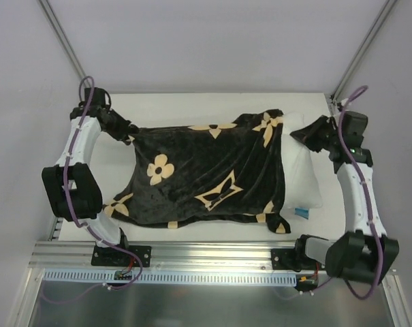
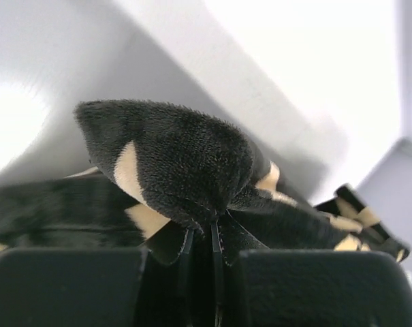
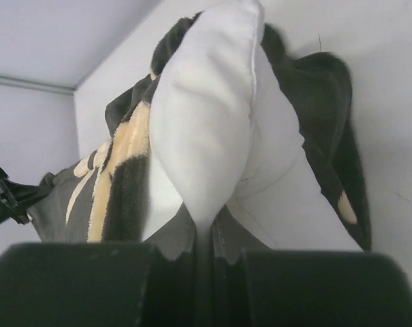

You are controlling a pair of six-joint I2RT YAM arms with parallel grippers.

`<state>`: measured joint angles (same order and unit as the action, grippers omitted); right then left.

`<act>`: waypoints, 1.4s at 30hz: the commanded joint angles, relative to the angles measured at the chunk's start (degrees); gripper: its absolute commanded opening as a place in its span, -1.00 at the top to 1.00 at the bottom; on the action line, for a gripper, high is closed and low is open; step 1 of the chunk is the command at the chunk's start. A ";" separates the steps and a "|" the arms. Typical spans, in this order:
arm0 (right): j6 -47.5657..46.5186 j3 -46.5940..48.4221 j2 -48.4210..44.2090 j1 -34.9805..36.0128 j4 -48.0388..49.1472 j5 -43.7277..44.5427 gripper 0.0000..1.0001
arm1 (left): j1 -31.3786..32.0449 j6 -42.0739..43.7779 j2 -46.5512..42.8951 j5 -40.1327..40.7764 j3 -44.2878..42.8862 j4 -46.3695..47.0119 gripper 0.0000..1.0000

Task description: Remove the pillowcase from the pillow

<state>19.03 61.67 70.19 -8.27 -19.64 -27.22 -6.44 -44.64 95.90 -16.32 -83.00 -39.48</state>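
Over the white pillow (image 1: 304,180) lies the black, tan-flowered pillowcase (image 1: 206,170)

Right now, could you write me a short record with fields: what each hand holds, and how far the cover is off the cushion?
Left hand: shut on the far left corner of the black velvety pillowcase with tan flower and star motifs
Right hand: shut on a far corner of the plump plain white pillow
Progress: pillow mostly covered; only its end on the right arm's side shows
Tag: small blue-and-white tag on the exposed end, near side
Support: white table
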 commanded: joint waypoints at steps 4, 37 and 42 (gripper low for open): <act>6.62 2.23 -14.99 -18.05 -2.33 1.92 0.99 | -16.20 -5.45 -11.87 -6.44 -0.42 1.52 1.00; -10.15 6.65 -12.44 -2.98 -24.39 23.98 -0.93 | 0.62 15.99 -10.19 0.93 -2.38 -5.16 -0.71; -11.64 -2.42 -16.66 -0.96 -26.50 19.06 -0.93 | 10.20 18.80 -19.77 2.61 10.73 -5.16 -0.87</act>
<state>10.15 63.55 55.48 -10.66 -42.00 -5.72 0.05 -29.82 81.43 -16.27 -78.32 -43.40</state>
